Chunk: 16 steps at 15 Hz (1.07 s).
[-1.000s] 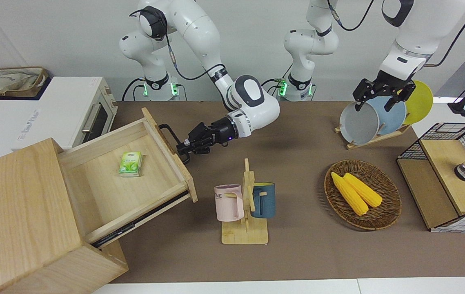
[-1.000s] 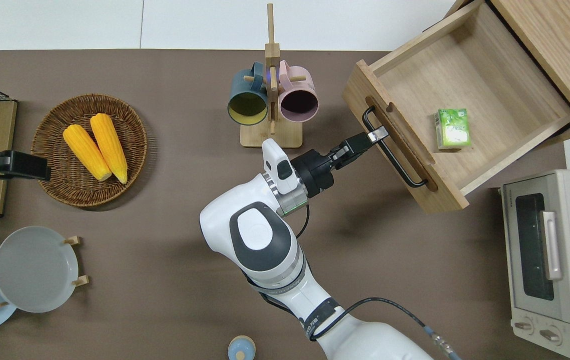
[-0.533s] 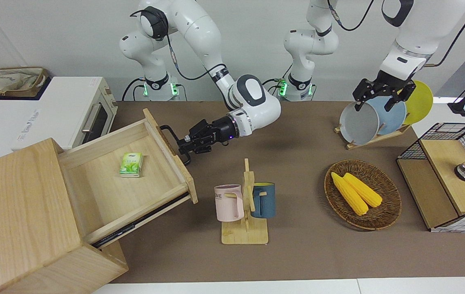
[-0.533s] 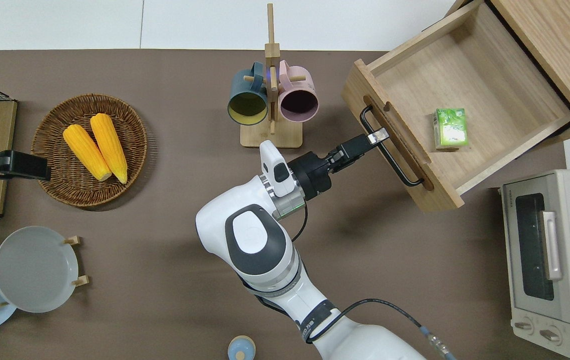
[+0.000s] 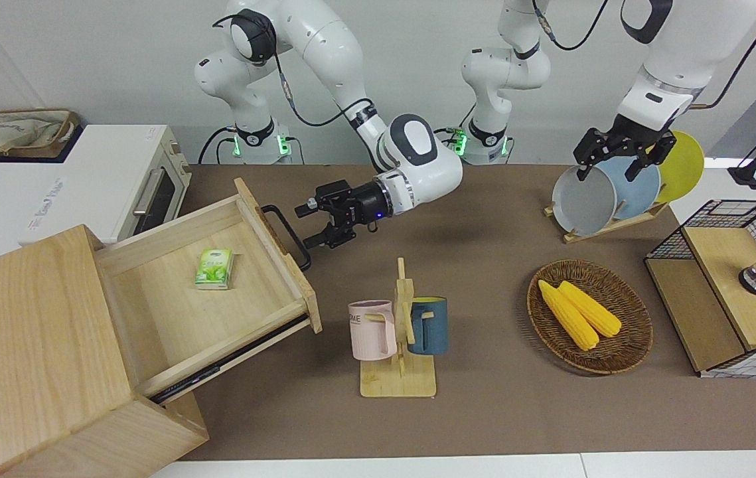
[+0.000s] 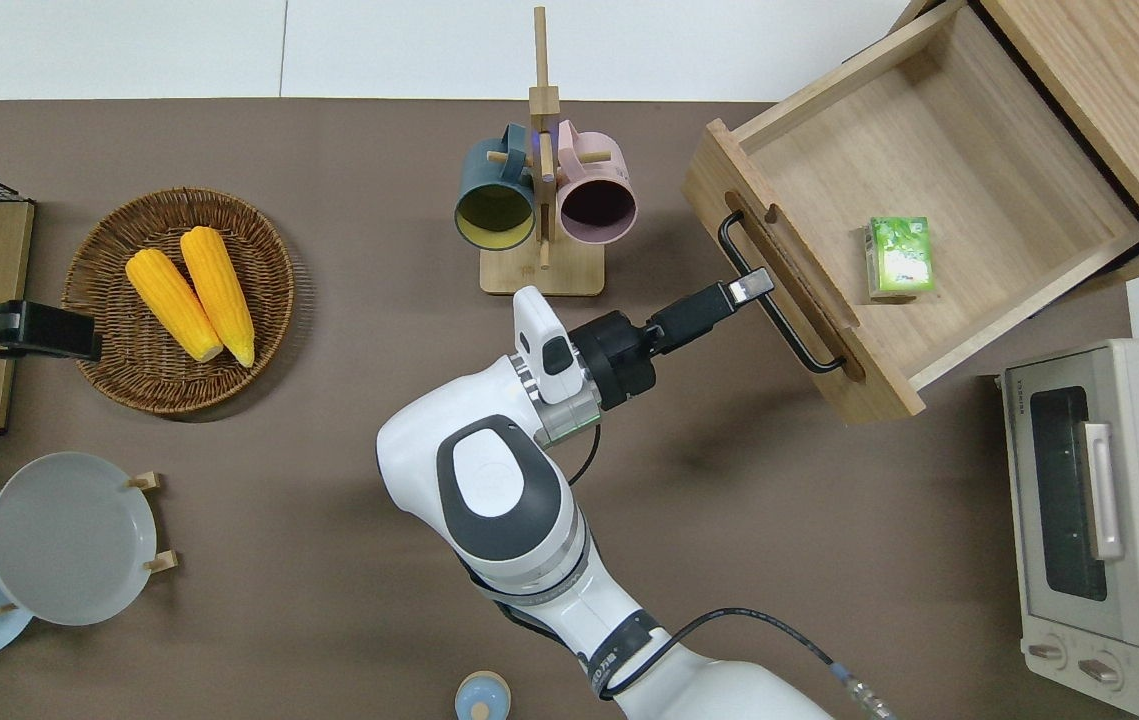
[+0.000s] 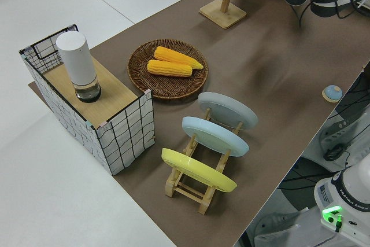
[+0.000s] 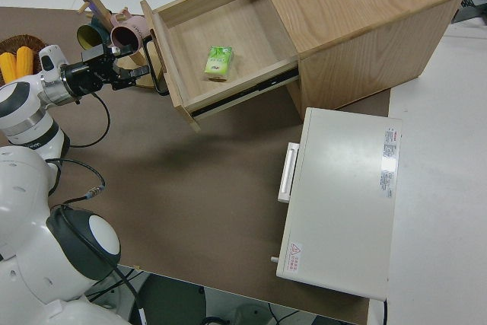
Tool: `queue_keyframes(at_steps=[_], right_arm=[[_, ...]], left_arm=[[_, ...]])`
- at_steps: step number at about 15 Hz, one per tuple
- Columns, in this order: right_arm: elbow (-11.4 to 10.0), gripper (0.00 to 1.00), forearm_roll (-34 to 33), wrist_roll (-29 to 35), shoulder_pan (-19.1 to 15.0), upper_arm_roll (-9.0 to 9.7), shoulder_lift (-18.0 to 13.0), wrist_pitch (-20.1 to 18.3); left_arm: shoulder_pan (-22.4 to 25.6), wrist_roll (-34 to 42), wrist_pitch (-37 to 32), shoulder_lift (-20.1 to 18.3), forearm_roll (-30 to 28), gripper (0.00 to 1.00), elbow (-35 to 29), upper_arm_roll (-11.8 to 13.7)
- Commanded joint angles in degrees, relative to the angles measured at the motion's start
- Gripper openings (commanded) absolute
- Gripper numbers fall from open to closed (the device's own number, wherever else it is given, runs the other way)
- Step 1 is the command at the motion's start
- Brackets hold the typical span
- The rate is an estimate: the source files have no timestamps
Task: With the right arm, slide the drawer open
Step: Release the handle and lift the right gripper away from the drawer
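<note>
One wide, shallow light-wood drawer (image 5: 218, 292) stands pulled well out of a big pale wooden box (image 5: 32, 358) at the right arm's end of the table (image 5: 497, 411). Its black loop handle (image 6: 779, 295) runs along the front panel. A small green carton (image 6: 897, 257) lies flat on the drawer floor.

Just in front of the handle is the right gripper (image 5: 313, 224), its two black fingers spread apart, one above the other in the front view, gripping nothing. In the overhead view its tip overlaps the handle bar; whether they touch cannot be told. The right arm (image 6: 509, 500) reaches out low over the table, bent at a rounded elbow, its forearm lying almost level and pointing toward the drawer front.

Near the gripper, farther from the robots, a wooden mug stand (image 5: 401, 345) holds a pink mug (image 5: 371, 330) and a dark blue mug (image 5: 428, 324). A white toaster oven (image 6: 1099, 520) sits beside the drawer, nearer the robots. The left arm is parked.
</note>
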Motion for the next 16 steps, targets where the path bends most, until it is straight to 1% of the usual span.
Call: queue_keyframes(at_steps=[1,4,5,6,7,9,10,11,13,16], right_arm=[[0.7,0.981,3.7,2.5,0.3,0.05,-0.8,-0.6],[5.3,0.981,9.0,2.5,0.2,1.10,-1.0,-0.8],[6.2,0.981,10.1,2.3,0.0,1.80,-1.4,-0.8],[6.7,0.981,11.1,2.3,-0.5,3.02,-1.7,-0.9],[7.0,0.981,12.0,2.2,-0.9,3.99,-2.8,-0.8],[7.3,0.981,16.7,1.9,-1.3,4.00,-5.1,-0.2],[7.9,0.981,19.6,1.7,-2.0,4.00,-6.4,-0.2],[8.0,0.981,22.7,1.2,-2.8,4.09,-8.0,-0.1],[8.0,0.981,29.0,-0.5,-5.1,4.09,-11.7,1.4],[8.0,0.981,38.3,-3.7,-10.0,4.09,-16.5,3.4]], left_arm=[[-1.0,0.3,0.0,0.7,0.9,1.00,1.1,0.9],[-1.0,0.3,0.0,0.7,0.9,1.00,1.1,0.9],[-1.0,0.3,0.0,0.7,0.9,1.00,1.1,0.9],[-1.0,0.3,0.0,0.7,0.8,1.00,1.1,0.9],[-1.0,0.3,0.0,0.7,0.9,1.00,1.1,0.9],[-1.0,0.3,0.0,0.7,0.9,1.00,1.1,0.9],[-1.0,0.3,0.0,0.7,0.8,1.00,1.1,0.9],[-1.0,0.3,0.0,0.7,0.9,1.00,1.1,0.9],[-1.0,0.3,0.0,0.7,0.8,1.00,1.1,0.9],[-1.0,0.3,0.0,0.7,0.9,1.00,1.1,0.9]])
